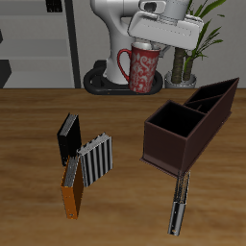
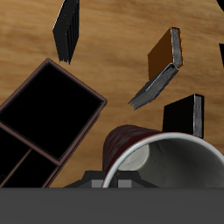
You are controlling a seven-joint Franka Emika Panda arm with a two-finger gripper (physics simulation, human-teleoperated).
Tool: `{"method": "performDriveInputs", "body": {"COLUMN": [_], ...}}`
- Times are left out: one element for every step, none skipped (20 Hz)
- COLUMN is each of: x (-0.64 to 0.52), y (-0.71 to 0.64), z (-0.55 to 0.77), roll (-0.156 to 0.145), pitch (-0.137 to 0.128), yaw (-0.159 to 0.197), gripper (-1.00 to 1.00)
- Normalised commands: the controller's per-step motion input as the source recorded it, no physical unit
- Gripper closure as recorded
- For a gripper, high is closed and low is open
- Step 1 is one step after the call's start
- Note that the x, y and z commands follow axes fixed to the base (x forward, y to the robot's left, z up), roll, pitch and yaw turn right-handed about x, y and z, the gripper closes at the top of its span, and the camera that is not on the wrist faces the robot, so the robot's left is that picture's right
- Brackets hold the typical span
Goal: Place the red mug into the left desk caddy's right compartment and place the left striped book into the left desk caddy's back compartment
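A wooden counter (image 1: 29, 144) with warm brown grain fills the scene under soft, even light. Behind it, past the end effector, stands a pale grey wall (image 1: 53, 43) crossed by a vertical dark seam, with dark shelf-like slabs (image 1: 8, 69) at its edge. A potted plant (image 1: 192, 43) with long green leaves in a dark pot stands just beside the end effector, at the counter's back edge.
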Motion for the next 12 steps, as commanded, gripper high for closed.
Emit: {"method": "performDriveInputs", "body": {"x": [0.22, 0.29, 0.14, -0.01, 0.37, -0.04, 0.21, 0.16, 0.17, 0.21, 0.23, 0.27], "y": [0.43, 0.43, 0.37, 0.03, 0.33, 0.07, 0.23, 0.18, 0.21, 0.04, 0.16, -0.03], "z": [-0.01, 0.00, 0.00, 0.01, -0.13, 0.01, -0.04, -0.01, 0.04, 0.00, 0.12, -0.06], "roll": [0.126, 0.041, 0.099, 0.000, 0.141, 0.000, 0.095, 0.071, 0.196, 0.065, 0.145, 0.140], "pitch": [0.039, 0.022, 0.038, 0.000, 0.084, 0.000, 0.031, 0.004, -0.032, 0.003, -0.094, 0.076], "yaw": [0.031, 0.097, -0.010, 0.000, -0.013, 0.000, 0.007, 0.054, -0.048, 0.084, 0.090, -0.043], "gripper": [1.00, 1.00, 1.00, 1.00, 1.00, 1.00, 1.00, 1.00, 1.00, 1.00, 1.00, 1.00]}}
